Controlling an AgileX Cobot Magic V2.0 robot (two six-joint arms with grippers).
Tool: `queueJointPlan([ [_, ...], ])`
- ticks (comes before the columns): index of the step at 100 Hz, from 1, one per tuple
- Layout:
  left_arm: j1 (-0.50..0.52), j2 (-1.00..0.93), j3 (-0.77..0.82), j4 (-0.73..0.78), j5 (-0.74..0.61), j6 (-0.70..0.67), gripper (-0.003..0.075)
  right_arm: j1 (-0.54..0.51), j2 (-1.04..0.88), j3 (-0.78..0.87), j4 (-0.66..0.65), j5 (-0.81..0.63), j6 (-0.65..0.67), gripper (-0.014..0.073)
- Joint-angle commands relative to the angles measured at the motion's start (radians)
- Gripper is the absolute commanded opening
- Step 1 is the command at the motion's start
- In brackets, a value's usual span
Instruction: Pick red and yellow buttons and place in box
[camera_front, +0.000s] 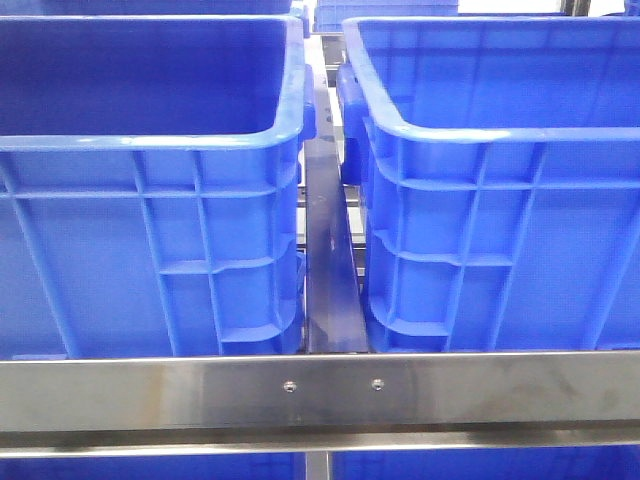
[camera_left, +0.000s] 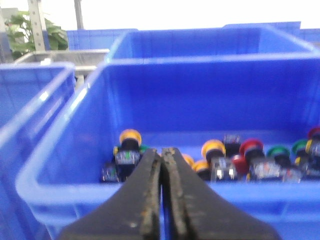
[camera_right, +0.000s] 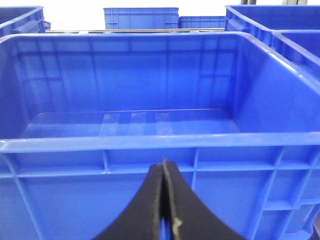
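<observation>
The left gripper (camera_left: 161, 152) has its jaws pressed together, holding nothing, just short of the near rim of a blue crate (camera_left: 150, 192). Inside that crate lies a jumble of push buttons: yellow button caps (camera_left: 130, 136), a red one (camera_left: 251, 146) and green ones (camera_left: 278, 151), on dark and clear bodies. The right gripper (camera_right: 164, 167) is likewise pressed together and bare, facing the ribbed near wall of the box (camera_right: 150, 142), whose floor shows no buttons. In the front view the two crates stand side by side behind a steel rail (camera_front: 320, 390), a metal bar (camera_front: 330, 270) between them.
</observation>
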Motion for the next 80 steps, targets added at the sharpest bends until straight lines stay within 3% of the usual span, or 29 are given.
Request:
queueJointPlan([
  [1, 0.002, 0.07, -0.106, -0.008, 0.006, -0.005, -0.002, -0.005, 0.016, -0.018, -0.005, -0.076, 0.0, -0.0066],
  [33, 0.002, 0.452, -0.43, -0.008, 0.261, 0.0, -0.0003, -0.005, 0.016, -0.018, -0.005, -0.076, 0.0, -0.0066],
  [40, 0.0, 0.548, -0.49, -0.009, 0.297, 0.0, 0.0076, -0.005, 0.016, -0.018, -0.005, -0.076, 0.0, -0.0066],
  [59, -0.047, 0.764, -0.606, -0.009, 0.29, 0.0, 0.0446, -0.005, 0.016, -0.018, -0.005, -0.076, 0.0, -0.0066],
  [66, -0.075, 0.834, -0.653, -0.009, 0.29, 0.0, 0.0494, -0.005, 0.016, -0.018, -0.005, -0.076, 0.0, -0.0066],
  [80, -0.142, 0.984, -0.747, -0.009, 0.313, 0.021, 0.0494, -0.005, 0.016, -0.018, -0.005, -0.076, 0.0, -0.0066],
])
